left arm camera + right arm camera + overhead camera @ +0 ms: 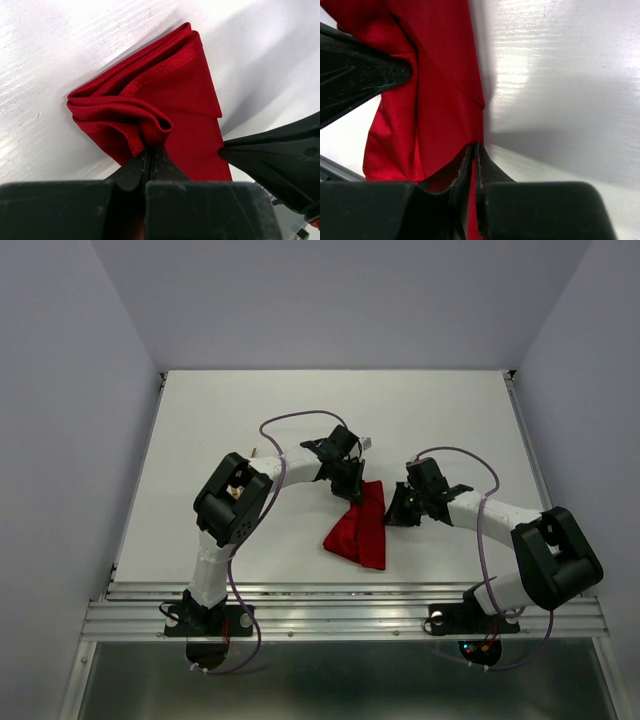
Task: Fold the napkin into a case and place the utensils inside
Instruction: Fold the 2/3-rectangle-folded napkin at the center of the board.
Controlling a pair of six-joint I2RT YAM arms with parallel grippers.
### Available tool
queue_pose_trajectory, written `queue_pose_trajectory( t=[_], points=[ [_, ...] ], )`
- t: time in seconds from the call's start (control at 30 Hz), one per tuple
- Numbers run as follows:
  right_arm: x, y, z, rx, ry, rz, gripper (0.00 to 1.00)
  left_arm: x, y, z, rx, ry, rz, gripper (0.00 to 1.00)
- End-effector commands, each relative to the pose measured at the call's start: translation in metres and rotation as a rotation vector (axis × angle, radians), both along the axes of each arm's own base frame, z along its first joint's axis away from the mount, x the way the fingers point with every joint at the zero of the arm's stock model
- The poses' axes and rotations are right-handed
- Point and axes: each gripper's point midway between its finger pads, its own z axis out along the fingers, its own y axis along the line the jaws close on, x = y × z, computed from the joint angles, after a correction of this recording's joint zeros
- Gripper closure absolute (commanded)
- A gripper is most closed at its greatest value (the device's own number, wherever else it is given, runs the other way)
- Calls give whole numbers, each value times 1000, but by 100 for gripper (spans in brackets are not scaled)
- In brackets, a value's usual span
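Note:
The red napkin (pixel 360 530) lies folded into a long narrow wedge in the middle of the white table (pixel 200 440). My left gripper is at its far end, my right one about midway along its right edge. My left gripper (pixel 352 490) is shut on a bunched fold of the cloth; in the left wrist view the napkin (pixel 180 95) curls up right at the closed tips of that gripper (pixel 151 152). My right gripper (pixel 392 515) is shut on the napkin's right edge, and red cloth (pixel 440 100) shows between its nearly closed jaws (pixel 476 150). The utensils are hidden from view.
A finger of the right gripper (pixel 280 155) reaches into the left wrist view, close beside the left gripper. A finger of the left gripper (pixel 355 75) shows in the right wrist view. Grey walls enclose the table on three sides.

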Motion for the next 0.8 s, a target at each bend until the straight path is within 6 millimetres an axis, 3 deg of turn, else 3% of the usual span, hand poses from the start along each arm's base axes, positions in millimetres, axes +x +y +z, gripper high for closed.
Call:
queue_pose_trajectory(
  t=[0.0,0.3,0.77],
  points=[
    [2,5,-2,25,-6,-38,94,9,-4,13,-18,-23,-11,100],
    [-1,13,-9,23,16,-114,99,11,-10,31,-54,-25,7,100],
    [3,22,-8,-1,13,-178,99,13,-8,30,-37,2,72,100]
  ],
)
